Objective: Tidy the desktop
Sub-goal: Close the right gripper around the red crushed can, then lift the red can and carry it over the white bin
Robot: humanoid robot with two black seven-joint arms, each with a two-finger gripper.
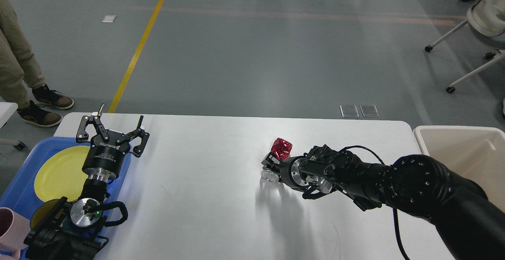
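Tray [23, 181] left of desktop [205, 197] (bin [457, 149] right).
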